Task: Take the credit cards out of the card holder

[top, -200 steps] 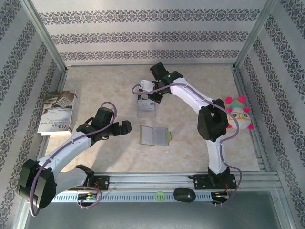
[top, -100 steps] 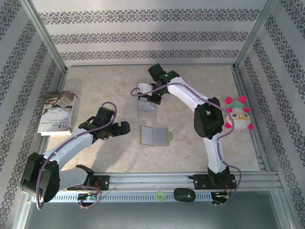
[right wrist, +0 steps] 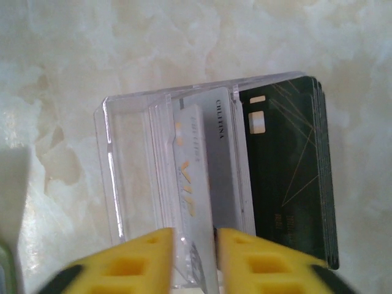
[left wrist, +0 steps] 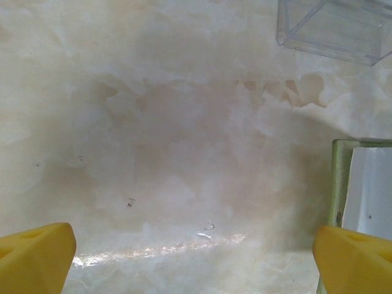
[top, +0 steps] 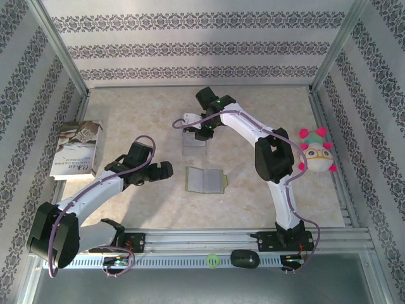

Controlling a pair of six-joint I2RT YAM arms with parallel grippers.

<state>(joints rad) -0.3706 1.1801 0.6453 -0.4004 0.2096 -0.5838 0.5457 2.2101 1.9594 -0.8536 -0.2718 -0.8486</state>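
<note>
As the wrist view shows, right claw [right wrist: 195, 248] opening at silver card [right wrist: 190, 171] in clear box [right wrist: 125, 177], left claw [left wrist: 196, 257] wide.

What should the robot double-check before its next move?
1. Right pincer clasps the silver VIP card: not ok, it is opening.
2. Dark cards outside that pincer: ok.
3. Only one silver card pinched: cannot tell.
4. Clear card holder steadied against lifting with the card: not ok, nothing holds it.
5. Left pincer open and empty: ok.
</note>
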